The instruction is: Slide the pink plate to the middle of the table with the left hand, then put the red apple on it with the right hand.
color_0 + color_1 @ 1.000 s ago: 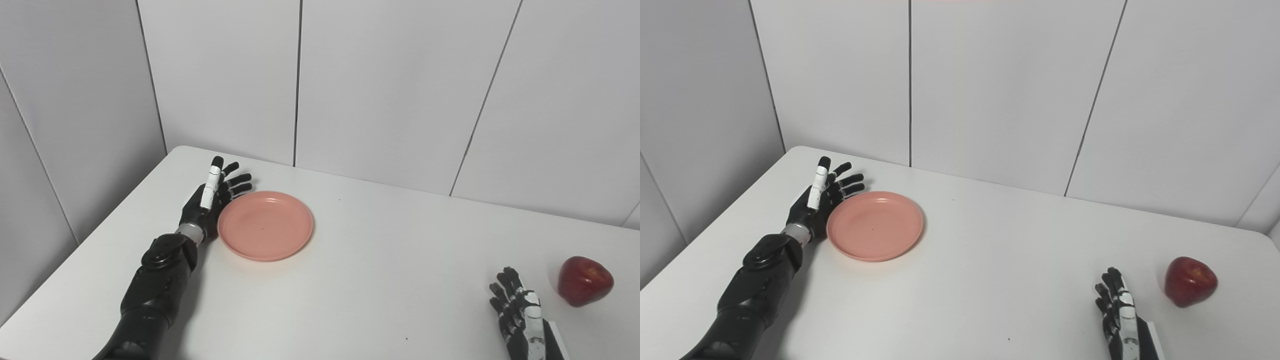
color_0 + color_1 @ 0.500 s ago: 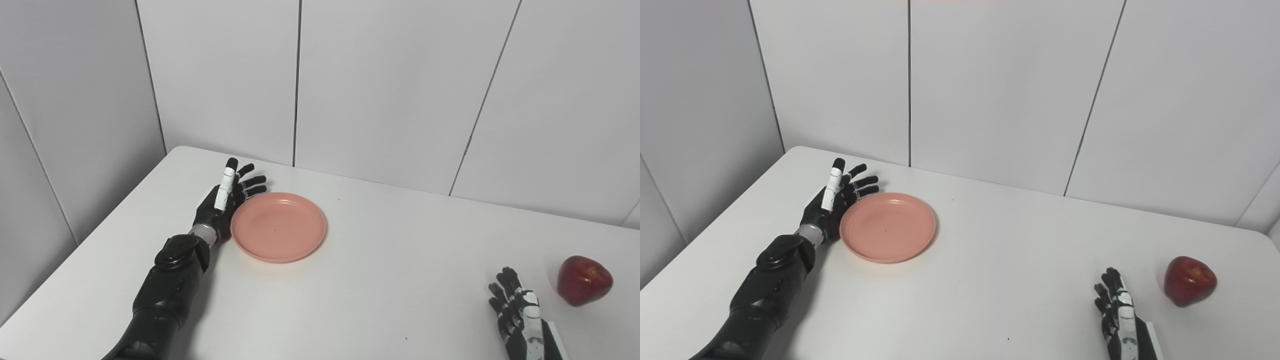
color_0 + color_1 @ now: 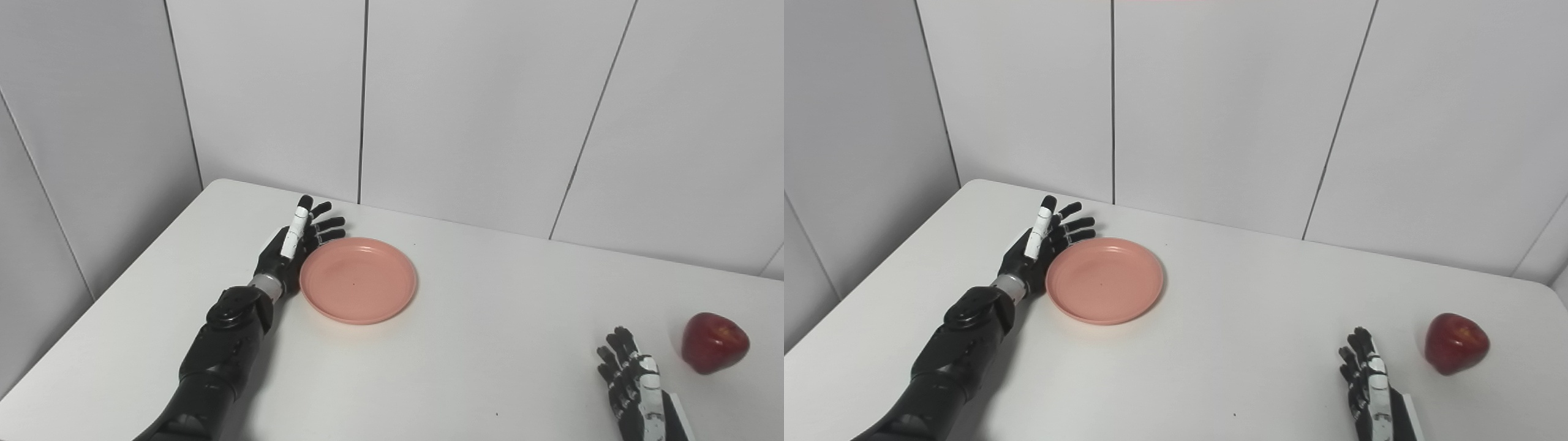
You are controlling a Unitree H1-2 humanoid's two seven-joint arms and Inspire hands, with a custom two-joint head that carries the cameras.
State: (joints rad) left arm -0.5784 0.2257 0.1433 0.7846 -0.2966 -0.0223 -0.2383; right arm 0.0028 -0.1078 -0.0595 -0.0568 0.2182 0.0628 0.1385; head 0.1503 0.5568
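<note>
**Left hand against the plate's rim, apple apart at the right**

The round, shallow pink plastic plate (image 3: 358, 280) lies flat on the white table (image 3: 478, 343), left of the table's middle and nearer the far edge than the near one. Nothing rests on it. No brand, label or writing can be read on the plate, on the hands or anywhere else in either view.

The black robot left hand (image 3: 293, 248) stands on its edge at the plate's left side, palm turned toward the plate, fingers spread and stretched forward past the rim's far-left curve. The heel of the hand looks to touch the rim. It grips nothing; the fingers are straight and apart. One finger carries a white cover along its back. A silver band sits at the wrist, and the black forearm runs back to the lower left corner.

The black and white robot right hand (image 3: 1366, 380) sits at the bottom right, low over the table, fingers loosely extended and apart, holding nothing. Its arm is mostly cut off by the picture's bottom edge.

The glossy dark red apple (image 3: 1456, 343) sits on the table near the right edge, just beyond and to the right of the right hand, not touching it, and well apart from the plate. Grey panelled walls (image 3: 478, 104) stand behind the table.
</note>
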